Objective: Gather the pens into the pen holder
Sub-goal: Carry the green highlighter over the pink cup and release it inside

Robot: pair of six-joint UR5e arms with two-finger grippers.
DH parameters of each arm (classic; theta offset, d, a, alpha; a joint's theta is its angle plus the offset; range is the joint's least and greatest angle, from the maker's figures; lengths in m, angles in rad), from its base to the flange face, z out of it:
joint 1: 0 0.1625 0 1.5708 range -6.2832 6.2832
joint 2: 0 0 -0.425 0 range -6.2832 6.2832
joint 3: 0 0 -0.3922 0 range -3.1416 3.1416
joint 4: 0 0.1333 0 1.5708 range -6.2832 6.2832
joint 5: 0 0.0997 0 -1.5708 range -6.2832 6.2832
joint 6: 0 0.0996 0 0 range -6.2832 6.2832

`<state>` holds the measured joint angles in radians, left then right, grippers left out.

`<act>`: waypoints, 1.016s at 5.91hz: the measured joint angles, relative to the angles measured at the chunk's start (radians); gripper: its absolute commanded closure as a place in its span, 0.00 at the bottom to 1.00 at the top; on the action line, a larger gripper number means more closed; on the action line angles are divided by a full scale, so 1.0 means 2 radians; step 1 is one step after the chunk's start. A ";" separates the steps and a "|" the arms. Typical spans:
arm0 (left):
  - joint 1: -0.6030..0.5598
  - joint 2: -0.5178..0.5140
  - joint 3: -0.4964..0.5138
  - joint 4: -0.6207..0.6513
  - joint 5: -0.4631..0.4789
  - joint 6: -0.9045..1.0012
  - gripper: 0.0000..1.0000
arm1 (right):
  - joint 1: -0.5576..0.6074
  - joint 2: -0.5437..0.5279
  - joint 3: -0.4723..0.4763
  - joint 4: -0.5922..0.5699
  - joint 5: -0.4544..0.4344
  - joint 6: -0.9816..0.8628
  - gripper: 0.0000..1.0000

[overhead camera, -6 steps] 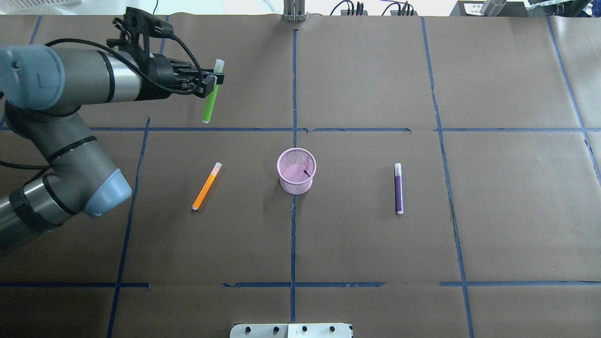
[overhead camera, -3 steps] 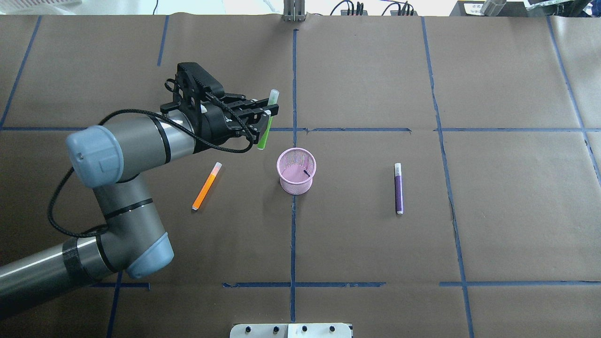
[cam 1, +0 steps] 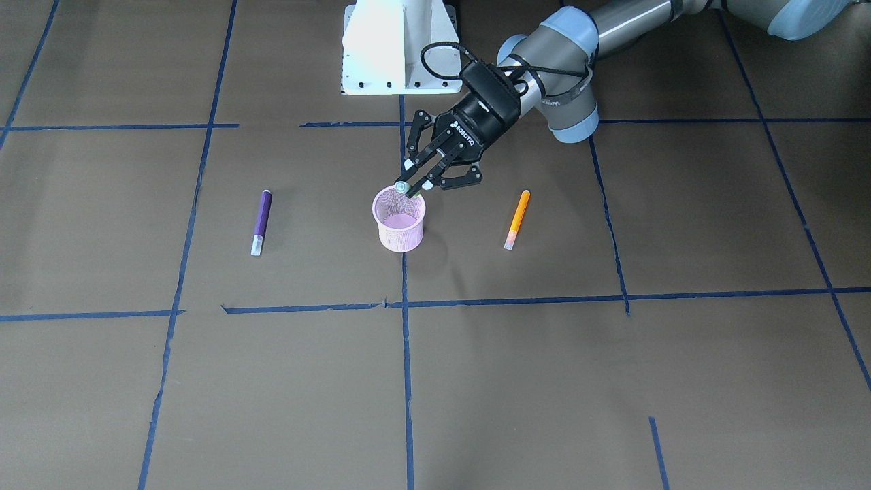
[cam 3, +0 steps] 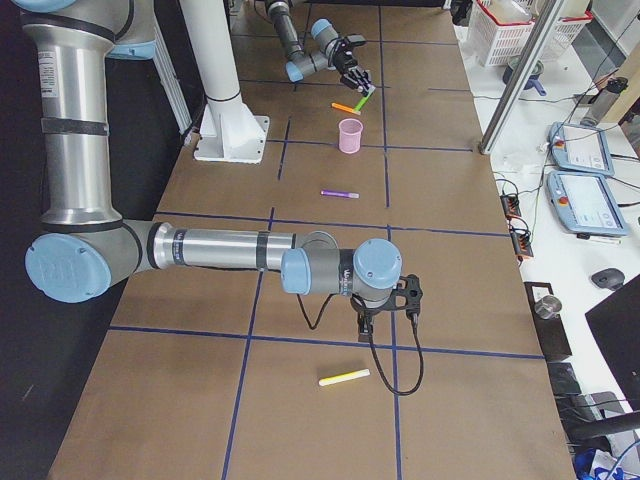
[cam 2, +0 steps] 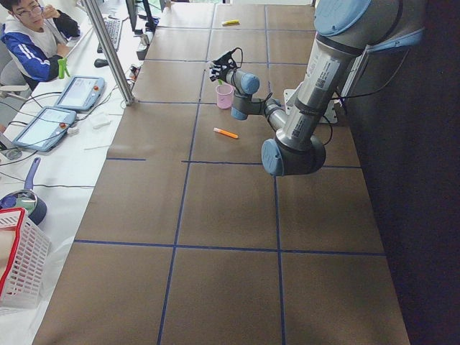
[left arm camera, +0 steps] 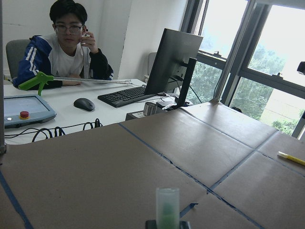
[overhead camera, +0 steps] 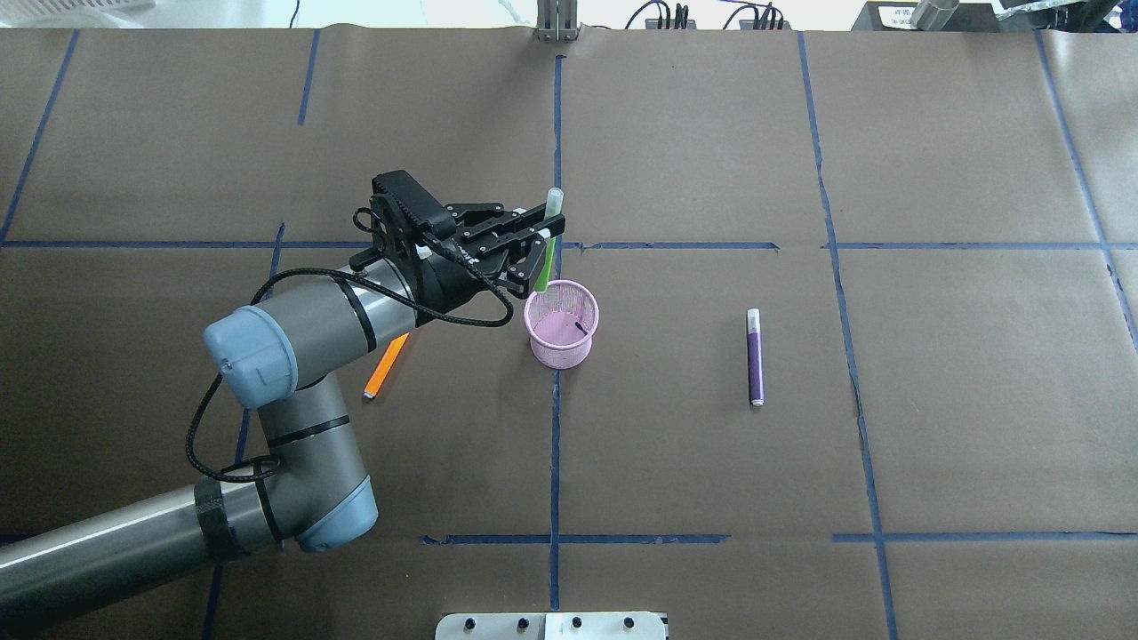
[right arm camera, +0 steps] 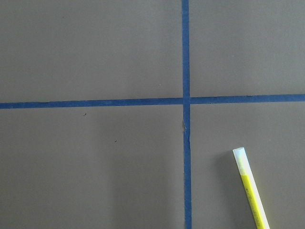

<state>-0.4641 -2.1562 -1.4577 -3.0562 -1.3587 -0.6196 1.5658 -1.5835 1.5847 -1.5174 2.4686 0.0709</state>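
Note:
My left gripper [overhead camera: 539,240] is shut on the bright green pen [overhead camera: 544,265] and holds it nearly upright, pale cap up, with its lower end at the far-left rim of the pink mesh pen holder [overhead camera: 560,351]. The front view shows the gripper [cam 1: 416,178], the pen's cap [cam 1: 403,186] and the holder [cam 1: 400,238]. The left wrist view shows the cap [left arm camera: 167,207]. The orange pen [overhead camera: 380,377] lies left of the holder, partly under my arm. The purple pen [overhead camera: 755,357] lies to its right. My right gripper [cam 3: 386,303] hangs over the table far off; it is open.
A yellow pen [right arm camera: 251,188] lies on the table below my right wrist and also shows in the exterior right view [cam 3: 344,377]. Blue tape lines [overhead camera: 555,444] cross the brown table. A person [left arm camera: 66,45] sits at a desk beyond the table's end.
My left arm has swung right and nearer with the green pen, from the far left of the table to the holder's rim. The other pens and the holder have not moved.

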 measured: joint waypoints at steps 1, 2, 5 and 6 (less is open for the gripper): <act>0.003 -0.011 0.023 -0.027 0.008 0.006 1.00 | -0.001 0.000 0.000 0.000 0.000 0.000 0.00; 0.008 -0.019 0.044 -0.051 0.017 0.007 1.00 | -0.002 0.001 0.000 0.000 0.000 0.000 0.00; 0.017 -0.037 0.088 -0.071 0.024 0.008 1.00 | -0.003 0.001 -0.003 0.000 -0.001 0.000 0.00; 0.020 -0.037 0.092 -0.072 0.023 0.008 1.00 | -0.004 0.001 -0.004 0.000 -0.001 0.000 0.00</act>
<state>-0.4248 -2.2308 -1.2729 -3.1996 -1.3123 -0.6044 1.5586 -1.5815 1.5767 -1.5171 2.4667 0.0705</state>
